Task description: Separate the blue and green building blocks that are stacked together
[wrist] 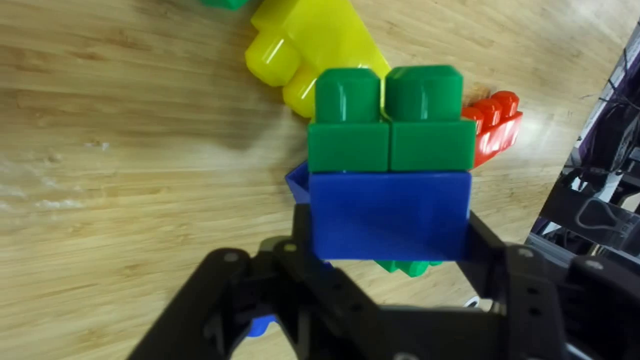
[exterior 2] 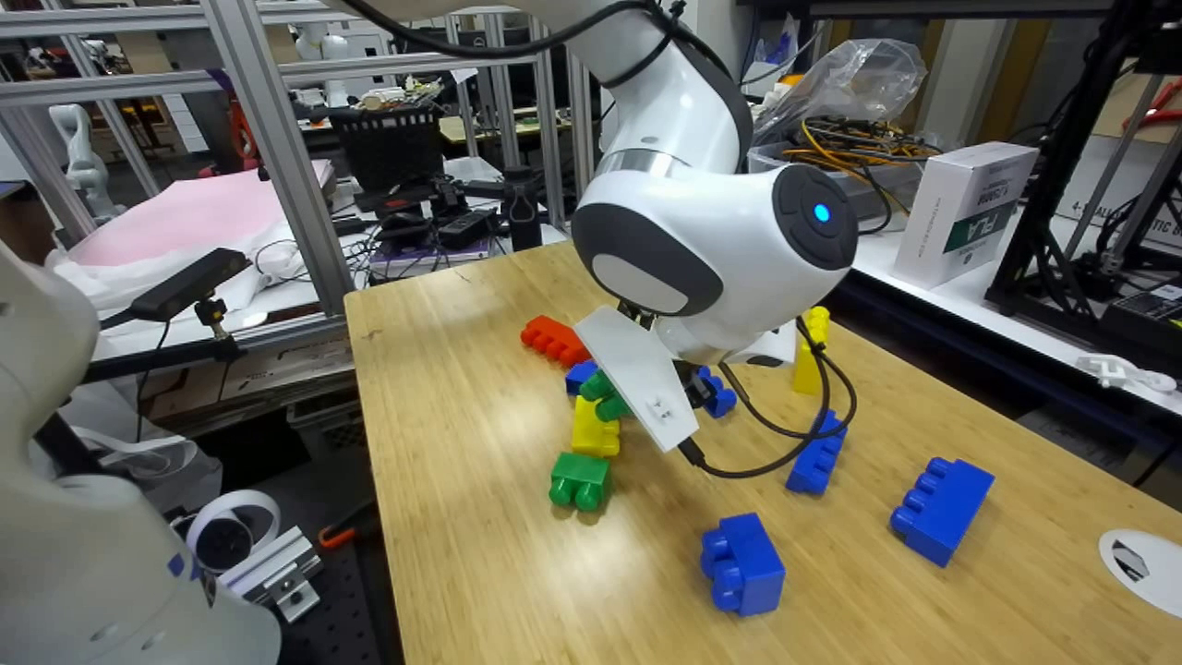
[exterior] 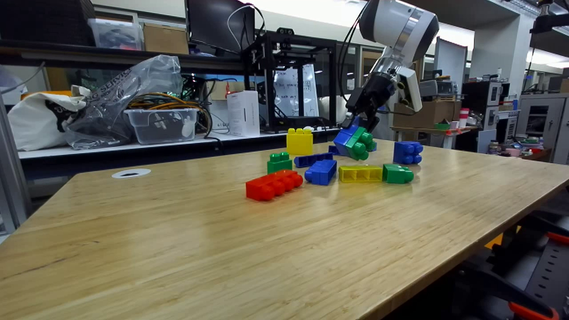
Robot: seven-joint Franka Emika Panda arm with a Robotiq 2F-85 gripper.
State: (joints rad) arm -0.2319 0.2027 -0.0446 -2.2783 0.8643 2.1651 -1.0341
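Note:
The blue block (wrist: 390,215) and the green block (wrist: 390,145) are joined; they also show in an exterior view, blue (exterior: 346,140) and green (exterior: 360,144). My gripper (wrist: 391,231) is shut on the blue block, one finger on each end. The green block points away from the gripper, its studs outward. In an exterior view the gripper (exterior: 362,119) holds the pair tilted, above the table. In an exterior view the green block (exterior 2: 605,397) shows partly past the wrist camera, and the held blue block is hidden there.
On the table are a red brick (exterior: 272,186), a lying yellow brick (exterior: 360,174), an upright yellow brick (exterior: 299,142), loose green bricks (exterior: 279,163) (exterior 2: 580,478) and several loose blue bricks (exterior 2: 746,563) (exterior 2: 944,510). The yellow brick (wrist: 330,35) lies close below the held pair.

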